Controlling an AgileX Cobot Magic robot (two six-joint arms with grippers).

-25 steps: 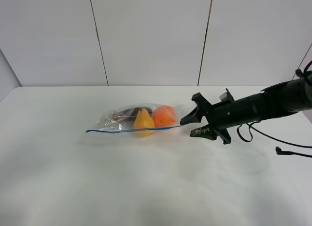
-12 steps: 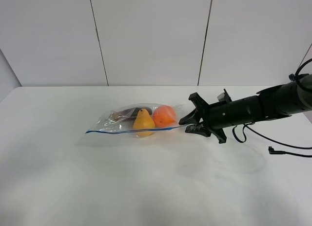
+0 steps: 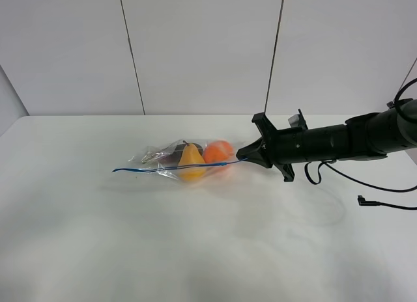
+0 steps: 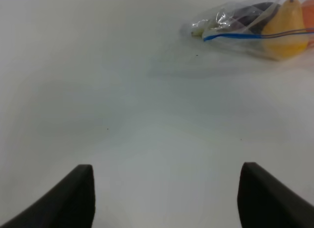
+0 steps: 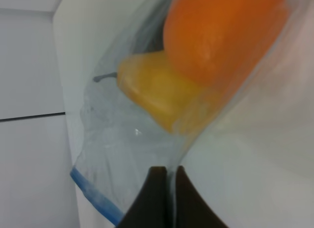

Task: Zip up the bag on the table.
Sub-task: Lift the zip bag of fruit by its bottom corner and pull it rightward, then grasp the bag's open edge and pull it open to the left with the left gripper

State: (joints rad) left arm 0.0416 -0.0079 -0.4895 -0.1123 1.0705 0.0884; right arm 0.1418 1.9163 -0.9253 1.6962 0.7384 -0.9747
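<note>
The clear bag (image 3: 171, 160) lies on the white table (image 3: 195, 243), holding a yellow pear (image 3: 191, 164), an orange (image 3: 219, 151) and a dark item (image 3: 173, 151). Its blue seal strip (image 3: 156, 168) runs along the front edge. My right gripper (image 3: 245, 157) is shut on the strip's right end and holds that end slightly off the table. In the right wrist view the fingertips (image 5: 158, 184) pinch the plastic (image 5: 113, 154) below the orange (image 5: 221, 31). My left gripper (image 4: 167, 193) is open and empty above bare table, well short of the bag (image 4: 245, 26).
A black cable (image 3: 378, 203) trails on the table at the right, in front of my right arm (image 3: 345, 140). A white panelled wall (image 3: 195, 48) stands behind the table's far edge.
My right gripper has moved left, shut on the right end of the seal strip and raised it a little. The bag's front edge has lifted and pulled straighter.
</note>
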